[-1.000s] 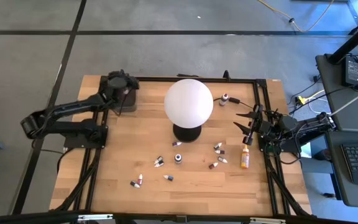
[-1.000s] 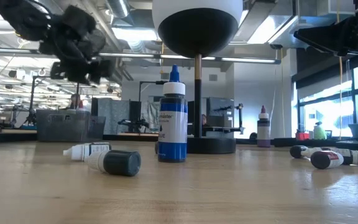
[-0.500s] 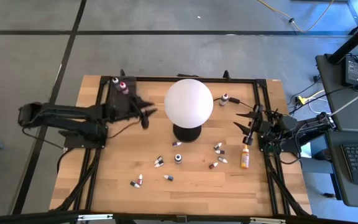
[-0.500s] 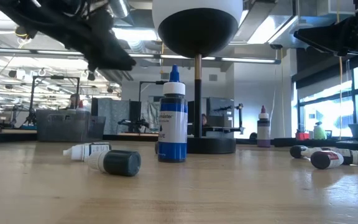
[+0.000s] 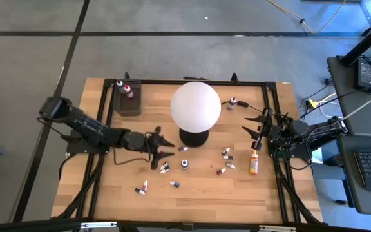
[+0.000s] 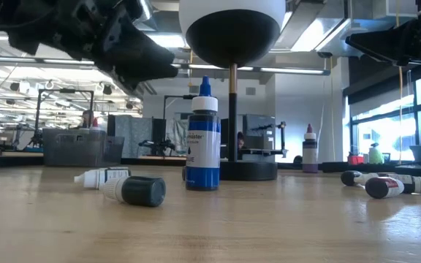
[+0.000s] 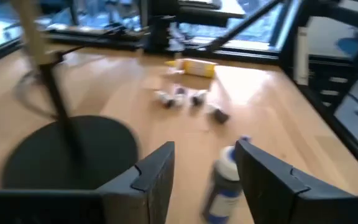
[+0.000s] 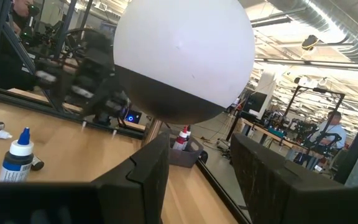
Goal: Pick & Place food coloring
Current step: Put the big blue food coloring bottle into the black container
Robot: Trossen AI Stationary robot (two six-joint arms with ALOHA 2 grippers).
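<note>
Several small food coloring bottles [image 5: 144, 186] lie scattered on the near half of the wooden counter [image 5: 114, 187], and one blue bottle [image 6: 202, 136] with a white cap stands upright among them, just in front of the lamp base [image 5: 194, 138]. A white-capped bottle [image 6: 132, 190] lies on its side beside it in the low view. Over this cluster the left gripper [image 5: 163, 149] hovers above the counter with its jaws parted and nothing between them; its wrist view shows the blue bottle just ahead between the two dark fingers [image 7: 156, 172]. More small bottles [image 5: 225, 153] lie toward the right side, next to a taller orange bottle [image 5: 254, 162] lying flat. The right gripper [image 5: 256, 129] waits above the counter's right edge, near the orange bottle, jaws apart and empty. A white globe lamp [image 5: 195, 106] stands in the middle of the counter. Farther back, one small bottle [image 5: 232, 102] stands alone to the right of the globe, and two more bottles [image 5: 127, 89] stand upright in the dark grey tray [image 5: 129, 106] at the far left corner.
</note>
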